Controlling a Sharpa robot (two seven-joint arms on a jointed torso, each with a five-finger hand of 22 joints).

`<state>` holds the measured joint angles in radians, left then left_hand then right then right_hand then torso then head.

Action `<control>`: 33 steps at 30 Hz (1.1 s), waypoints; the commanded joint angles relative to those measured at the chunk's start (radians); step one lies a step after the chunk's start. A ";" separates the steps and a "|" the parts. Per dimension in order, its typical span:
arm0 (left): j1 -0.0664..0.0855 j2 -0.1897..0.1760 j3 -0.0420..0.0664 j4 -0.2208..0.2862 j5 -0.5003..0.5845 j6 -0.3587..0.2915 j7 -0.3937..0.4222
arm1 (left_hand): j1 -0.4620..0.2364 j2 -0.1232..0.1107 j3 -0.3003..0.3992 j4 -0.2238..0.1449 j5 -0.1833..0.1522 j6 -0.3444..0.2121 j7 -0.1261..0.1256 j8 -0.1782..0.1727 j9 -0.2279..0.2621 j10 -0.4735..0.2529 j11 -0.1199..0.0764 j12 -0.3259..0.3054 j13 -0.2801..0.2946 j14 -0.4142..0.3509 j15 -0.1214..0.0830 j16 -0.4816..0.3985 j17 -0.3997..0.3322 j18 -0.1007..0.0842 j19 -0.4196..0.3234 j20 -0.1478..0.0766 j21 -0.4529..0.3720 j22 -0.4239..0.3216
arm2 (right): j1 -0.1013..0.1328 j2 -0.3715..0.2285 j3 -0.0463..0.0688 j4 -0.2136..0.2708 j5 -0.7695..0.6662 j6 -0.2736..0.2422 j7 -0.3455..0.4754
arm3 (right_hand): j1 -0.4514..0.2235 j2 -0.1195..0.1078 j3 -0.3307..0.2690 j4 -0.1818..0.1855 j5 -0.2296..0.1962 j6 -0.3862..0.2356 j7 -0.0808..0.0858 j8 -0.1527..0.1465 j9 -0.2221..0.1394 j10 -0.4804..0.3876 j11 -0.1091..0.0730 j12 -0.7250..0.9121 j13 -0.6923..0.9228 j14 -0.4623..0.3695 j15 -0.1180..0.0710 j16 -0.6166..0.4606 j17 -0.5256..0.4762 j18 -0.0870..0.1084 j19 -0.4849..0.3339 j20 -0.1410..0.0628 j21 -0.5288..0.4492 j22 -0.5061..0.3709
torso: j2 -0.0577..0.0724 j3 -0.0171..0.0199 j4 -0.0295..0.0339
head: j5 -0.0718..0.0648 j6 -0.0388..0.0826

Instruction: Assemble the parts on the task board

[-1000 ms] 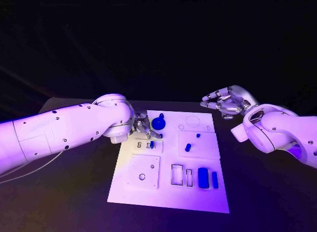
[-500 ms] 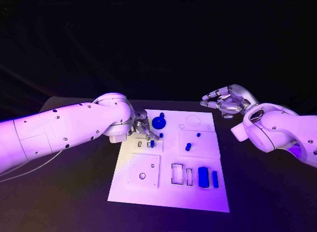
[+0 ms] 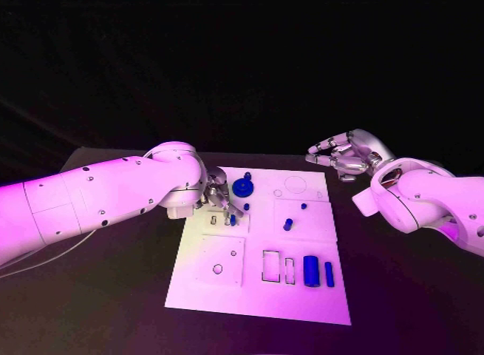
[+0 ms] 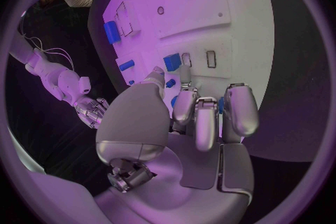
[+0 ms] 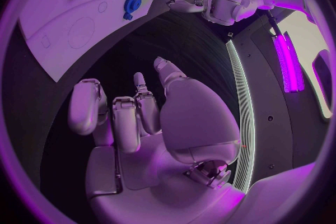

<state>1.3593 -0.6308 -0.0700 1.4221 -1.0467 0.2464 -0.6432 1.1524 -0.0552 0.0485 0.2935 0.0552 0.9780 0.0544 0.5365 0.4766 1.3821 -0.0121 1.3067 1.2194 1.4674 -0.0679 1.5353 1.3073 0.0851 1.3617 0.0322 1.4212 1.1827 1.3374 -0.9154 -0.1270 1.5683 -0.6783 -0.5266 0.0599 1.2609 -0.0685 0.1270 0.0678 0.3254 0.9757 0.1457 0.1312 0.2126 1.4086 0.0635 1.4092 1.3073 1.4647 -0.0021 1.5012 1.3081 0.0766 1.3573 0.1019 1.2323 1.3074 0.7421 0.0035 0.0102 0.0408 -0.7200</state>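
While the left hand [image 3: 219, 197] hovers curled beside the blue gear [image 3: 243, 188], the right hand [image 3: 343, 155] hangs empty, fingers apart

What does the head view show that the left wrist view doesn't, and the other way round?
Head view alone: the whole task board laid out on the black table, the blue gear near the board's far edge, and the white left arm reaching in. Left wrist view alone: the left hand from behind, its fingertips curled down over the board beside a small blue block. Both share: the board with its blue parts, and the right hand, which hangs off the board's edge, holding nothing.
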 commanded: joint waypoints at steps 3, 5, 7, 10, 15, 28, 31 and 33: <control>0.001 0.004 0.000 0.002 0.020 0.032 -0.002 | 0.014 0.009 0.005 -0.004 0.002 -0.006 -0.001 0.006 0.004 -0.002 -0.004 0.005 0.001 0.084 -0.005 -0.001 0.196 -0.009 0.007 -0.001 0.005 0.002 | -0.001 0.002 0.000 -0.002 -0.014 0.011 -0.003 | 0.002 0.007 -0.006 -0.001 0.004 -0.007 0.002 0.005 -0.001 -0.009 0.001 -0.003 0.075 0.073 -0.006 -0.006 0.137 0.011 -0.006 -0.003 -0.004 0.005 | 0.001 -0.0003 -0.0006 | -0.001 0.000; 0.001 0.005 0.000 0.002 0.022 0.034 -0.002 | 0.014 0.009 0.006 -0.004 0.002 -0.006 -0.001 0.006 0.005 -0.002 -0.004 0.006 0.002 0.084 -0.005 -0.001 0.196 -0.009 0.007 -0.001 0.005 0.003 | -0.001 0.003 0.000 -0.002 -0.015 0.012 -0.003 | 0.002 0.008 -0.006 -0.001 0.004 -0.008 0.002 0.005 -0.001 -0.009 0.001 -0.004 0.074 0.073 -0.006 -0.007 0.136 0.011 -0.007 -0.003 -0.006 0.003 | 0.001 -0.0008 -0.0001 | -0.001 0.000; 0.001 0.006 0.000 0.001 0.023 0.037 -0.002 | 0.016 0.010 0.007 -0.004 0.002 -0.006 -0.001 0.007 0.005 -0.001 -0.004 0.006 0.003 0.084 -0.005 -0.001 0.196 -0.009 0.007 -0.001 0.006 0.004 | -0.001 0.004 0.000 -0.002 -0.016 0.012 -0.004 | 0.003 0.009 -0.006 -0.001 0.004 -0.008 0.002 0.006 -0.001 -0.009 0.001 -0.004 0.074 0.073 -0.006 -0.007 0.136 0.011 -0.006 -0.003 -0.005 0.004 | 0.001 -0.0009 -0.0002 | -0.001 -0.001; 0.001 0.007 0.000 -0.001 0.027 0.040 -0.002 | 0.018 0.012 0.008 -0.004 0.002 -0.006 -0.001 0.007 0.007 -0.001 -0.004 0.007 0.004 0.084 -0.006 -0.001 0.196 -0.009 0.007 -0.001 0.006 0.004 | -0.001 0.005 0.000 -0.002 -0.020 0.016 -0.007 | 0.003 0.009 -0.006 -0.001 0.004 -0.008 0.002 0.006 -0.001 -0.009 0.001 -0.004 0.074 0.073 -0.006 -0.007 0.136 0.011 -0.006 -0.003 -0.005 0.004 | 0.001 -0.0005 0.0000 | 0.000 -0.002; 0.001 0.010 0.000 -0.005 0.034 0.043 -0.003 | 0.024 0.015 0.011 -0.005 0.002 -0.007 -0.001 0.007 0.009 -0.001 -0.004 0.007 0.003 0.084 -0.006 -0.001 0.196 -0.009 0.007 -0.001 0.006 0.005 | -0.001 0.006 0.000 -0.002 -0.029 0.022 -0.010 | 0.006 0.009 -0.006 -0.003 0.003 -0.008 0.002 0.007 -0.001 -0.010 0.001 -0.005 0.073 0.072 -0.006 -0.009 0.134 0.012 -0.007 -0.003 -0.008 0.002 | 0.001 -0.0012 -0.0009 | -0.002 -0.003; 0.001 0.011 0.000 -0.006 0.044 0.059 -0.005 | 0.060 0.027 0.034 -0.006 0.002 -0.012 -0.001 0.008 0.021 -0.002 -0.005 0.007 0.004 0.084 -0.006 -0.001 0.197 -0.009 0.006 0.000 0.008 0.006 | -0.001 0.006 0.000 0.000 -0.045 0.036 -0.026 | 0.006 0.008 -0.007 -0.003 0.002 -0.009 0.002 0.008 -0.002 -0.010 0.001 -0.006 0.072 0.072 -0.006 -0.009 0.134 0.012 -0.008 -0.003 -0.010 0.001 | 0.001 -0.0006 0.0003 | -0.005 -0.011; 0.001 0.011 0.000 -0.008 0.045 0.064 -0.006 | 0.067 0.029 0.040 -0.006 0.003 -0.013 -0.001 0.008 0.023 -0.003 -0.005 0.006 0.004 0.084 -0.006 -0.001 0.197 -0.009 0.006 0.000 0.008 0.008 | -0.001 0.006 0.000 0.000 -0.046 0.037 -0.027 | 0.006 0.008 -0.007 -0.003 0.002 -0.009 0.002 0.008 -0.002 -0.010 0.001 -0.006 0.072 0.072 -0.006 -0.009 0.134 0.012 -0.008 -0.003 -0.010 0.001 | 0.000 -0.0001 -0.0004 | -0.004 -0.012; 0.001 0.011 0.000 -0.009 0.045 0.066 -0.006 | 0.071 0.030 0.043 -0.007 0.003 -0.014 -0.002 0.008 0.025 -0.002 -0.005 0.007 0.005 0.084 -0.006 -0.001 0.197 -0.009 0.006 0.000 0.008 0.008 | -0.001 0.006 0.000 0.000 -0.046 0.037 -0.027 | 0.006 0.008 -0.007 -0.003 0.002 -0.009 0.002 0.008 -0.002 -0.010 0.001 -0.006 0.072 0.072 -0.006 -0.009 0.134 0.012 -0.008 -0.003 -0.010 0.001 | 0.000 0.0000 -0.0008 | -0.004 -0.012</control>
<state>1.3593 -0.6217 -0.0700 1.4138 -1.0105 0.2842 -0.6469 1.2131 -0.0263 0.0876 0.2852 0.0552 0.9696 0.0532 0.5400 0.5005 1.3821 -0.0120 1.3104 1.2225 1.4674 -0.0679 1.5353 1.3079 0.0851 1.3617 0.0322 1.4252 1.1896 1.3365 -0.9099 -0.1271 1.5677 -0.7093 -0.5036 0.0393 1.2649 -0.0645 0.1244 0.0650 0.3253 0.9758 0.1458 0.1350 0.2119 1.4049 0.0672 1.4092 1.3073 1.4647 -0.0021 1.4974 1.3077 0.0765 1.3537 0.0983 1.2281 1.3078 0.7426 0.0029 0.0101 0.0360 -0.7319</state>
